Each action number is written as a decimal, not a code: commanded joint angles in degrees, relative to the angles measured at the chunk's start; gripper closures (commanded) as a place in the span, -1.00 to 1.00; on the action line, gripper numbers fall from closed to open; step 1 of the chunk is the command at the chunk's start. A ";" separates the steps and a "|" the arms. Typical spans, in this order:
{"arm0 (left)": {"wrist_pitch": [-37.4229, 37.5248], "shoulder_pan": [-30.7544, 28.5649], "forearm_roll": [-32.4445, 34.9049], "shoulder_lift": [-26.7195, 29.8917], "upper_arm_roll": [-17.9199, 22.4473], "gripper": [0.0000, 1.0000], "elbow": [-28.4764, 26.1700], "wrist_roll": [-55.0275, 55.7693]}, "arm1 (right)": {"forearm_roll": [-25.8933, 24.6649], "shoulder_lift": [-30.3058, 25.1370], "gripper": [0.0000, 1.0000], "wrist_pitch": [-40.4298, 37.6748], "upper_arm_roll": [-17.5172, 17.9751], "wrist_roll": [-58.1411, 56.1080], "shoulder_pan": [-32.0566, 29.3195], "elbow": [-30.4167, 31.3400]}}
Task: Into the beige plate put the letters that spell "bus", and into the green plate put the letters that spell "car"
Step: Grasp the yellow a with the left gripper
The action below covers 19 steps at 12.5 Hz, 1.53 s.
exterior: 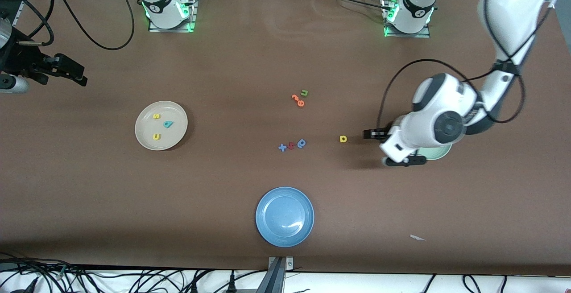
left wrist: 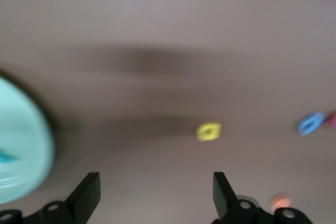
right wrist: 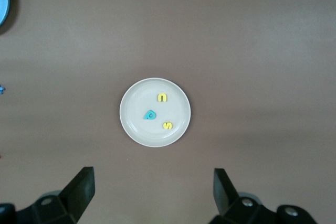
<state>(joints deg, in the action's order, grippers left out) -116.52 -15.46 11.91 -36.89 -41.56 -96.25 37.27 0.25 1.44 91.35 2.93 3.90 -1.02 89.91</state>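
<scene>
The yellow "a" (exterior: 343, 138) lies flat and alone on the bare tabletop (exterior: 223, 204), just beside my left claw (exterior: 370, 134) and toward the middle of the tabletop from it. In my left wrist view the same letter (left wrist: 208, 130) sits ahead of my spread fingers (left wrist: 223, 190), a little off toward one of them rather than centred in the gap. That offset is what my coming move turns on: I judge I must slide out along the tabletop toward the letter and line it up between the jaws before I drop. The letter is squat, with no long axis I can make out, so the wrist angle hardly matters.

My left claw is open and holds nothing. It hangs at the edge of the green plate (exterior: 439, 152), which my own arm mostly covers; near that plate's middle I see one teal scrap, too smeared to read.

The blue "a" (exterior: 302, 143) lies farther toward the middle, near a red letter (exterior: 291, 145) and a blue "+" (exterior: 282, 147); I leave those alone.

My right claw (right wrist: 152, 192) waits high over the beige plate (right wrist: 131, 124), jaws wide and empty. That plate already carries the teal "b" (right wrist: 150, 115), the yellow "u" (right wrist: 163, 97) and the yellow "s" (right wrist: 167, 126). My left arm is clearly the nearer one to the yellow "a".
</scene>
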 commanded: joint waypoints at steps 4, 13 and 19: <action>-8.63 13.42 4.17 -5.29 9.11 -0.71 -0.34 19.31 | -0.86 0.40 -0.99 2.78 2.17 0.15 -0.47 -0.79; -14.96 18.18 5.93 -8.55 13.87 -0.53 -0.43 26.63 | -0.34 -0.12 -0.99 1.45 -1.41 -0.29 1.28 -0.17; -14.43 18.19 5.93 -8.55 13.79 -0.28 -1.22 26.10 | -0.95 0.67 -0.99 2.08 -1.35 -0.03 0.85 0.88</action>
<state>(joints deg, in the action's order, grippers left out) -131.43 2.23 16.10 -45.56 -28.33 -97.20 62.49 0.05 2.05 92.85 1.63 3.92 -0.43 90.37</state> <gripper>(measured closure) 0.339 0.000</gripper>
